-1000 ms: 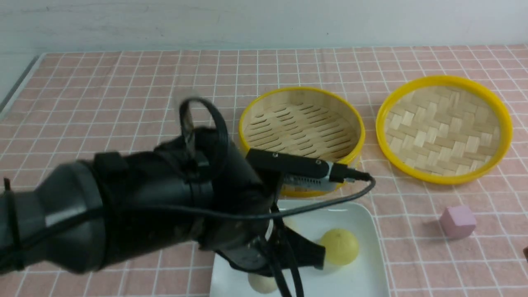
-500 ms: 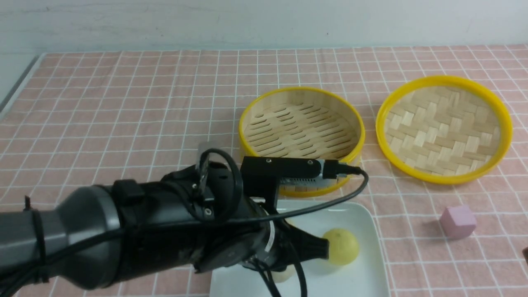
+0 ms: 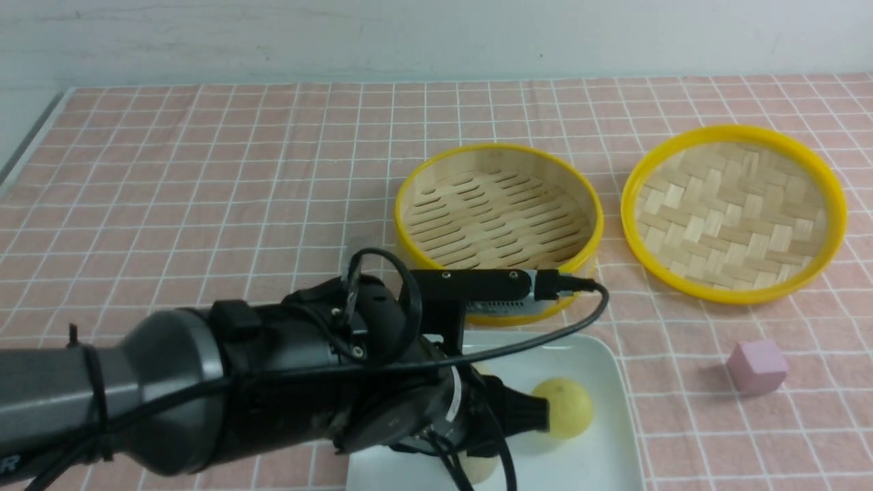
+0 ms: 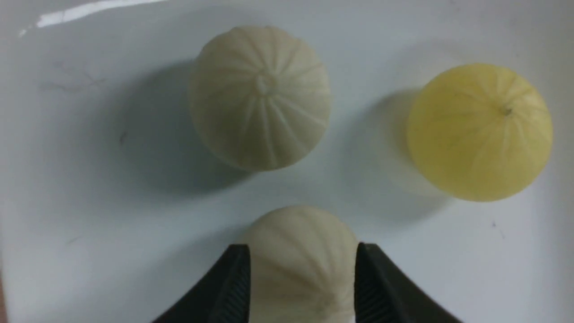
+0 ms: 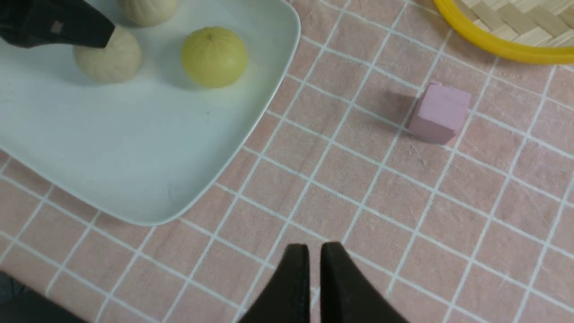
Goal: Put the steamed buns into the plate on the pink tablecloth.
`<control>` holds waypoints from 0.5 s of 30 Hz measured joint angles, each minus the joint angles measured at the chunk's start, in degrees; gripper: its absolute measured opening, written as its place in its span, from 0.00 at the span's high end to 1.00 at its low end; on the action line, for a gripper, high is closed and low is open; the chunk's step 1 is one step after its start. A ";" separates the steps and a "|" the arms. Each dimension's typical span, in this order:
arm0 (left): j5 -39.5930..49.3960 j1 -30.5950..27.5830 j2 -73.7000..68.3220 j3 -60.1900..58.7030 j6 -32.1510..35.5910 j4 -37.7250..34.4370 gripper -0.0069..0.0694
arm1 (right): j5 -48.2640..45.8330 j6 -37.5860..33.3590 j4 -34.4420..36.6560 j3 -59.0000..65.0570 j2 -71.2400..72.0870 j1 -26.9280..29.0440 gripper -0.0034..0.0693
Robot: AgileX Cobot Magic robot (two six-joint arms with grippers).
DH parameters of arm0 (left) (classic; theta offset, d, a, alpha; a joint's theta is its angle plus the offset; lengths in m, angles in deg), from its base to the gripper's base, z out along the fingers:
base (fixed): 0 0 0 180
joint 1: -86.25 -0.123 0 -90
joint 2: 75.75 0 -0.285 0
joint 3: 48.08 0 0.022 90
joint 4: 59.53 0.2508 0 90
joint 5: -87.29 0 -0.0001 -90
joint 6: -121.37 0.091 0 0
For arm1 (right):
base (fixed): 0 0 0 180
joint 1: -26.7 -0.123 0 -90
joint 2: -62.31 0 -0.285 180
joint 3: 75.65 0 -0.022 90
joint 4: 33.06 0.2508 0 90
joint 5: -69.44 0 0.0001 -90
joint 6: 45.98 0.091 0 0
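The white square plate (image 3: 600,457) lies on the pink grid tablecloth (image 3: 204,170) at the near middle. On the plate are a yellow steamed bun (image 3: 563,408) and a beige bun (image 4: 260,96). My left gripper (image 4: 302,269) is low over the plate, its jaws open around a second beige bun (image 4: 302,251), which seems to rest on the plate (image 4: 89,179). In the front view this bun (image 3: 481,469) peeks out under the left arm. My right gripper (image 5: 315,255) is shut and empty above bare cloth, to the right of the plate (image 5: 134,148).
An empty yellow-rimmed bamboo steamer basket (image 3: 498,211) stands just behind the plate, and its woven lid (image 3: 733,211) lies to the right. A small pink cube (image 3: 757,367) sits on the cloth right of the plate. The left arm hides the plate's left part.
My left arm has dropped lower over the plate and shifted slightly right. The yellow bun, basket, lid and cube have not moved.
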 joint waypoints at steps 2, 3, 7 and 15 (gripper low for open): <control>-0.13 0.00 0.08 0.00 -0.06 0.67 0.48 | -3.47 0.00 -0.71 -4.21 1.78 0.00 0.97; -0.13 0.00 0.21 0.00 -0.13 0.76 0.50 | -3.96 0.00 -1.01 -5.27 2.72 0.00 0.97; 0.21 0.00 1.89 0.00 -0.18 1.03 0.64 | -4.50 0.05 -1.52 -9.34 8.45 0.00 0.97; 1.28 0.00 5.14 0.00 -0.18 2.46 0.91 | 11.36 0.14 2.86 4.58 25.91 0.00 0.97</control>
